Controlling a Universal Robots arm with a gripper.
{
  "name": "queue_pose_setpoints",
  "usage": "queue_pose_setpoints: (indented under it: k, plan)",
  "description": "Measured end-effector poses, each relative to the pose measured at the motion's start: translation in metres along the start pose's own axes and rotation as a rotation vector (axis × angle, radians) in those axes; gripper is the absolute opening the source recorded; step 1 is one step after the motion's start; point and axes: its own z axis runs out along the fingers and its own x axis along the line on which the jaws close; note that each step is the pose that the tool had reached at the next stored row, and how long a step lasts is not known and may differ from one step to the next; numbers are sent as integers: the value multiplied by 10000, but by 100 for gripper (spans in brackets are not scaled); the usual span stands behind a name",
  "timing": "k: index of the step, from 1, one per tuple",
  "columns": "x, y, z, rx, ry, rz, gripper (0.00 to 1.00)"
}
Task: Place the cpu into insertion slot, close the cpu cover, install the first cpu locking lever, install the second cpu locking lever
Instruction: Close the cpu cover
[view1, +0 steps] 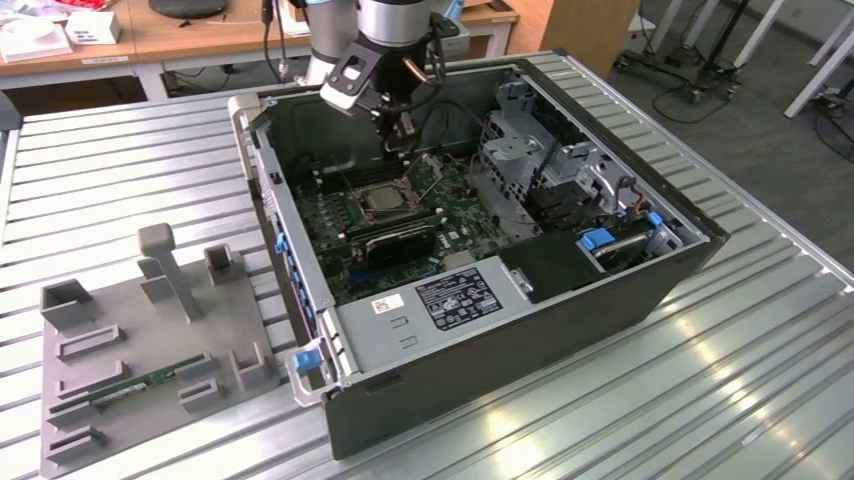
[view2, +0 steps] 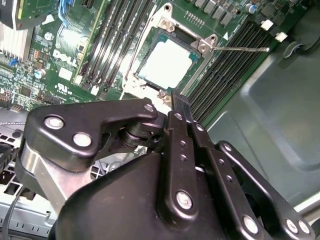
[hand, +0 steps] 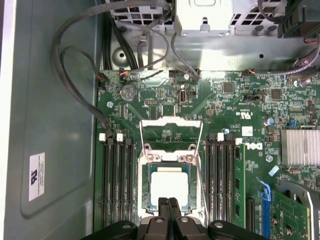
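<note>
Well, in the exterior view the grey tray (view1: 134, 330) sits at about eight o'clock from the computer case (view1: 534, 340). Inside the case, the cpu (view1: 378, 205) lies flat in its slot. My gripper (view1: 396, 148) hangs at twelve o'clock from it, near but not touching. In the first wrist view my fingers (hand: 163, 207) are pressed together and hold nothing. The cpu cover (hand: 171, 122) is open, tipped away from the chip. I think things could go wrong here. If I drop too low, I may bump the chip crooked. If I push the cover unevenly, it may slip off my fingers and slam.
</note>
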Motion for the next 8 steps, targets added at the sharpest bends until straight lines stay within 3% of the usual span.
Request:
queue_pose_setpoints:
  k: [8]
  plan:
    - [1, 119, 7, 0, 0, 0, 11]
